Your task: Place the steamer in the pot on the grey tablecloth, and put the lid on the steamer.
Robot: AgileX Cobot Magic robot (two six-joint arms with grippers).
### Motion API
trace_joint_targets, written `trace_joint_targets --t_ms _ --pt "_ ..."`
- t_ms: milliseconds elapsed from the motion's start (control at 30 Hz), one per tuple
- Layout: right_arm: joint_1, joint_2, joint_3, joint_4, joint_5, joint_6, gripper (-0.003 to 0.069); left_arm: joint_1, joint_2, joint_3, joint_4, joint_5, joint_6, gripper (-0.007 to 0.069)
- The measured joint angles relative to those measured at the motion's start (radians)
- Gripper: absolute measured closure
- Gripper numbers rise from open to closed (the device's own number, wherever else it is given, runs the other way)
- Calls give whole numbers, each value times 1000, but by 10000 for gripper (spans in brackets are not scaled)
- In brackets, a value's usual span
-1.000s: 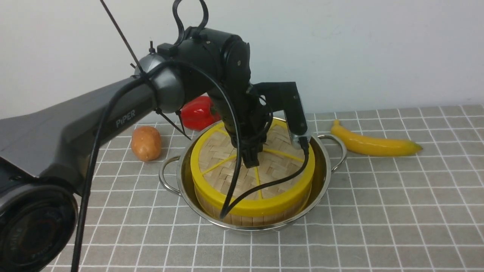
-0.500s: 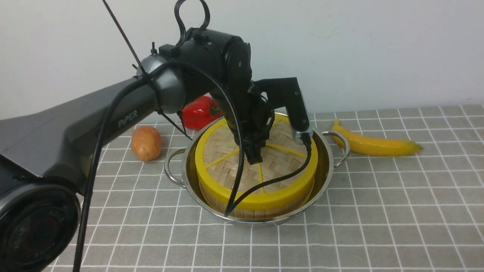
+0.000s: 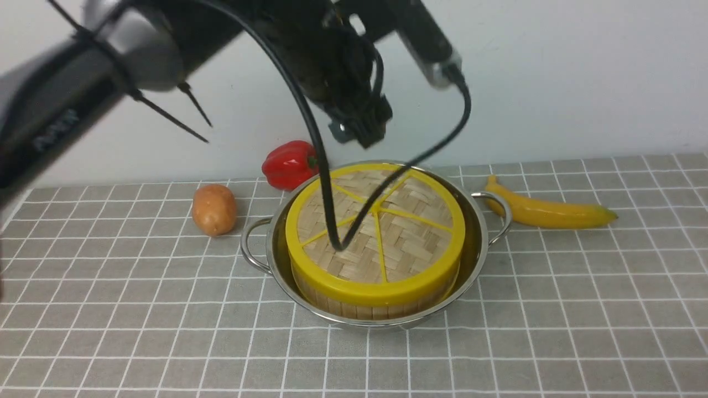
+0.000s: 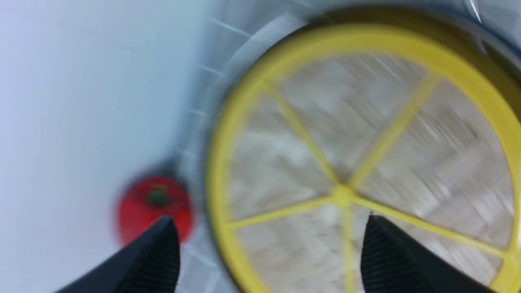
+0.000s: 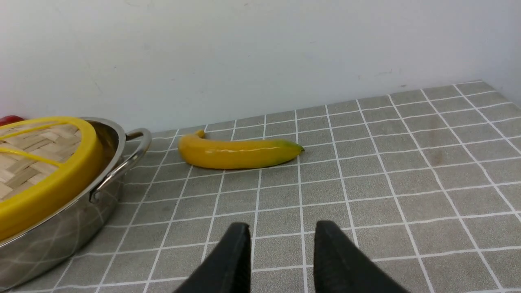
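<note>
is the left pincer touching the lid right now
Apart. The front view shows it: the left pincer hangs well above the lid, with wall visible between.

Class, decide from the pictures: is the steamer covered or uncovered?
Covered: the lid sits over the steamer, its yellow rim level all round, with only slatted wall showing below inside the pot.
</note>
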Motion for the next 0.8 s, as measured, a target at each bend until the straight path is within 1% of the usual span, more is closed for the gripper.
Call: trace_joint_targets --t_ms 33,100,167,233,533,633,700,800 --pt "0 0 0 0 0 0 419 0 -35 -22 4 -15 -53 69" --pt "0 0 0 0 0 0 419 0 -69 -37 5 -69 -116 69" --pt "0 0 0 0 0 0 419 0 -87 -39 6 -117 -146 67" --pt "0 0 0 0 0 0 419 0 -94 -39 10 -170 -147 67" --pt "0 0 0 0 1 0 419 0 -82 -39 98 -415 -87 67" --pt "0 0 0 0 1 0 419 1 -87 -15 109 -434 -86 67" --pt "0 0 0 0 1 0 419 12 -133 55 104 -413 -122 67" --pt "0 0 0 0 1 0 419 75 -294 272 75 -348 -218 67"
